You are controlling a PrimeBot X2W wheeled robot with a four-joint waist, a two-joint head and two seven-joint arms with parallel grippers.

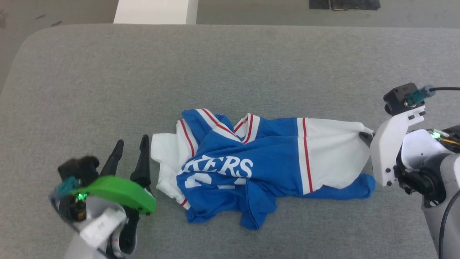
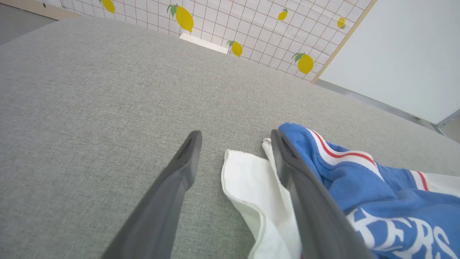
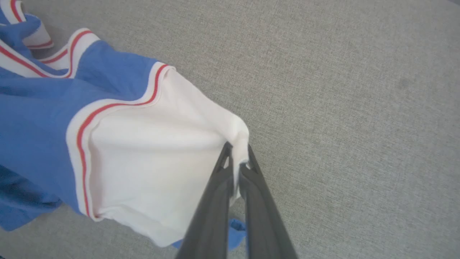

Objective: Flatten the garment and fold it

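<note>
My right tool clamps a white sleeve of the jersey.
My left tool hangs fingers apart over the grey tabletop, the other sleeve just beside its right finger.

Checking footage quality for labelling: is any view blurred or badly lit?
Head view: soft overall, with blur smearing the wrist behind the left claw. Left wrist view: sharp, evenly lit. Right wrist view: sharp, faint shadow under the garment.
</note>
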